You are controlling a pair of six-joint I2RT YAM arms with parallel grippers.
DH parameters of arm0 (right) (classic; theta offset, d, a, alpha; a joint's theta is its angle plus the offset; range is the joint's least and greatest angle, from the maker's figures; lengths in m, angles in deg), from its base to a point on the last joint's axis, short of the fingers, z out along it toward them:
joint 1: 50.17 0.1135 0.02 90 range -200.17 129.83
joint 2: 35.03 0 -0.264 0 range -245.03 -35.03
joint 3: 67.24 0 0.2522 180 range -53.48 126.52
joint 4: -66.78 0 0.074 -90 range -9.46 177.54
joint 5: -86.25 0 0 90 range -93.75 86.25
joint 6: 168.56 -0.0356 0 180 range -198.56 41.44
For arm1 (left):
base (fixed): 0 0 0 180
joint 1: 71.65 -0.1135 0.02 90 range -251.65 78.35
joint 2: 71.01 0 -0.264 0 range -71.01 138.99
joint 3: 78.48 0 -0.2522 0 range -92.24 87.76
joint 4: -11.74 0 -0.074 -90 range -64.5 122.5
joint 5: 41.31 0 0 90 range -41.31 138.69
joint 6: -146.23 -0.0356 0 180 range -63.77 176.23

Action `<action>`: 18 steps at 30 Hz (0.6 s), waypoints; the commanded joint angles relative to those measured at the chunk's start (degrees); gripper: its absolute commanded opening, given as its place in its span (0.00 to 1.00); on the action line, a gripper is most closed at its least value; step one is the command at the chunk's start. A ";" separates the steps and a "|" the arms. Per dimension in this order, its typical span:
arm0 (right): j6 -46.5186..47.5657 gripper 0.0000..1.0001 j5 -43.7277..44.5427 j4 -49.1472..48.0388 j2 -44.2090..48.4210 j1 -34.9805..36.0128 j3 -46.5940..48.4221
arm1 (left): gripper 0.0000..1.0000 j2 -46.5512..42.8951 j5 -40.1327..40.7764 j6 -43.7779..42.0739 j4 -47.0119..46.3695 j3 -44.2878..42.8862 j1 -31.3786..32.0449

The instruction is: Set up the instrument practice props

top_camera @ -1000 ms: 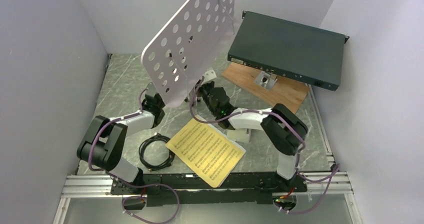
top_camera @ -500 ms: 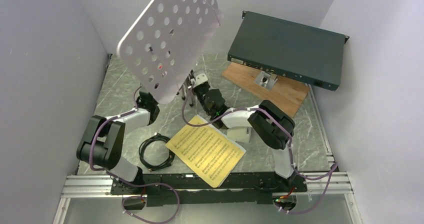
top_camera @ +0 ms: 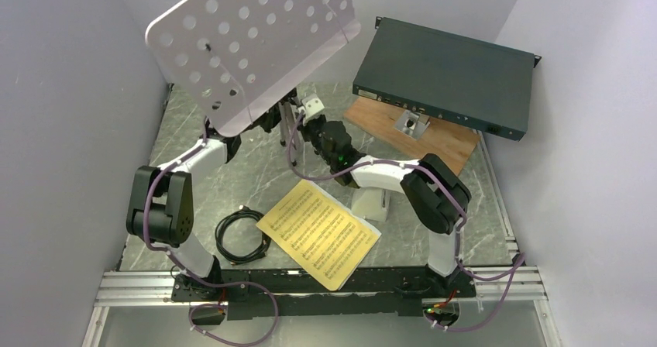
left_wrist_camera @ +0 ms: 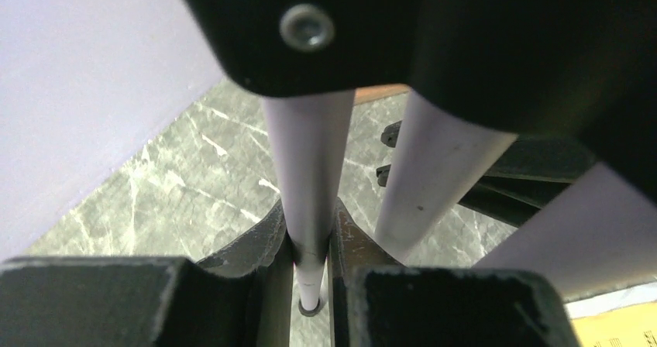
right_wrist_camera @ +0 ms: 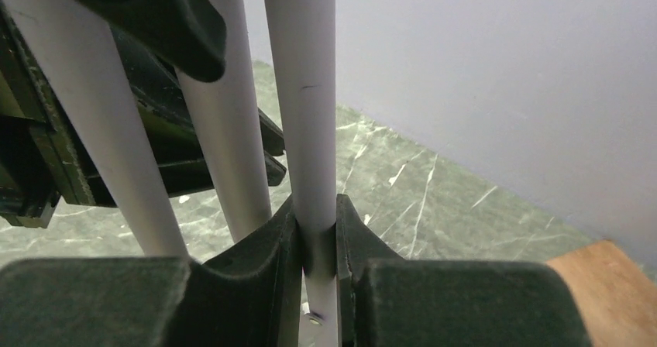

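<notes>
Top view: the music stand [top_camera: 248, 45] stands at about 11 o'clock on the surface [top_camera: 256, 176]. Its pale perforated desk is tilted over the silver tripod. The sheet-music pages [top_camera: 318, 235] lie flat at 6 o'clock.

Left wrist: the left gripper [left_wrist_camera: 310, 242] is clamped on a tripod leg [left_wrist_camera: 308, 153], probably to steady the top-heavy stand.

Right wrist: the right gripper [right_wrist_camera: 318, 242] pinches a second tripod leg [right_wrist_camera: 306, 91], apparently sharing the load.
</notes>
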 commanded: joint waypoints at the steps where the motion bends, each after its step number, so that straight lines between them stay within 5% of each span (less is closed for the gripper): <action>1: -9.69 0.00 8.82 15.86 3.05 -4.12 2.58 | 0.00 -1.46 13.56 -2.54 4.20 -9.91 -10.36; 7: -9.19 0.00 10.15 20.11 1.98 -3.97 5.27 | 0.00 1.27 6.34 -3.49 4.94 -12.51 -14.43; 12: -5.66 0.00 10.14 17.92 -1.47 -2.37 3.89 | 0.00 2.55 2.77 0.35 -9.03 -1.11 -15.73; 18: -1.41 0.00 14.09 14.89 -1.32 -1.14 -2.24 | 0.00 2.33 4.18 0.04 -13.32 6.21 -17.23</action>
